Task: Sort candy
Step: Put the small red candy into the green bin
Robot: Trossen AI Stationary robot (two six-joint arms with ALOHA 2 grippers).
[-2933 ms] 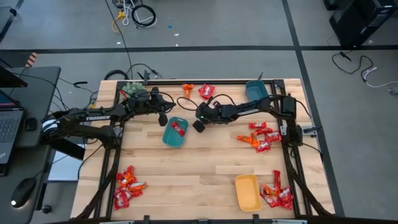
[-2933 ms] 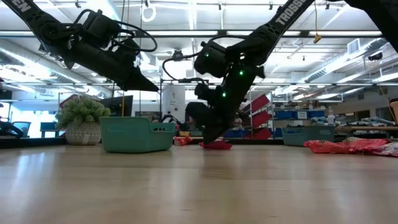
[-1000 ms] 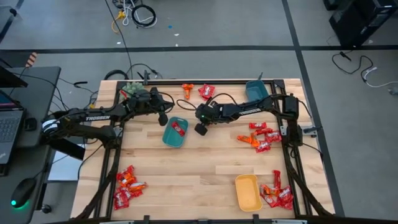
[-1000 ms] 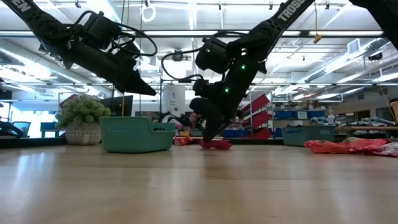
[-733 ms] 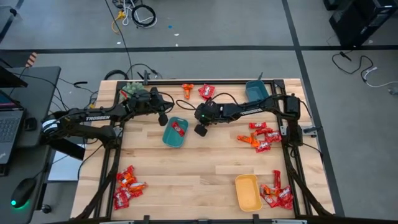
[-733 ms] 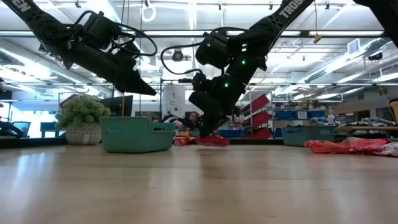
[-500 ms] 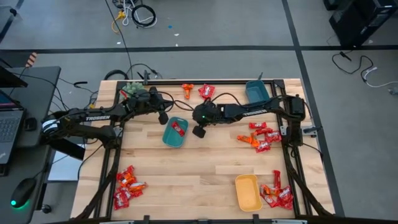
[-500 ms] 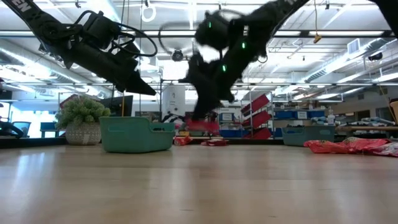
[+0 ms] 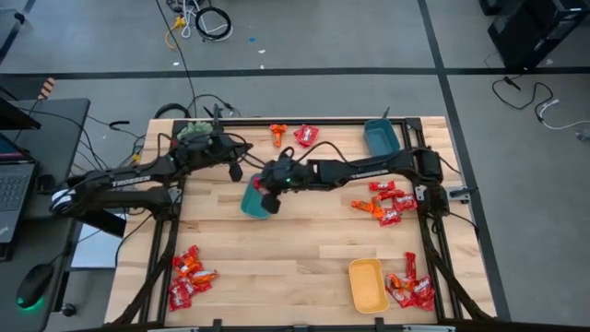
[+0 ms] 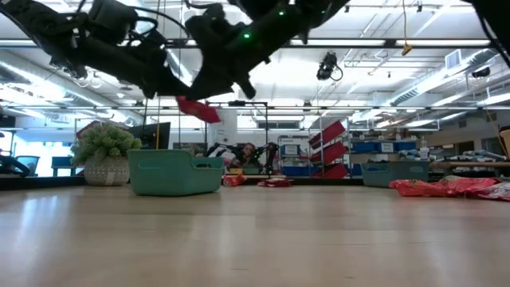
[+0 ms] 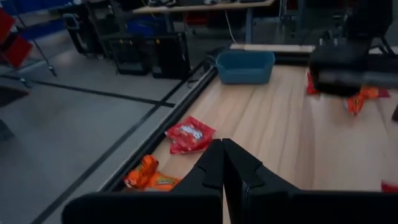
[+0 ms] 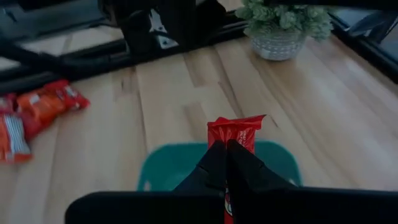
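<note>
R gripper (image 12: pixel 225 163) pinched tight on red candy (image 12: pixel 235 132) above teal tray (image 12: pixel 158 165); candy's long axis runs straight out past fingertips, near end hidden by them. L gripper (image 11: pixel 222 163) closed, empty, near plant (image 9: pixel 194 130)

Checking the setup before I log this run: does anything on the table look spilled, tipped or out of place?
Nothing stands out. The candy piles lie loose but on the table, the trays sit upright, and the right gripper holds a red candy above the teal tray.

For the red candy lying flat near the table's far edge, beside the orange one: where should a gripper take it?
Judging by its flat pose, come straight down on the red candy and pinch across its narrow width at the middle. The orange candy lies apart from it, so the fingers have room.
</note>
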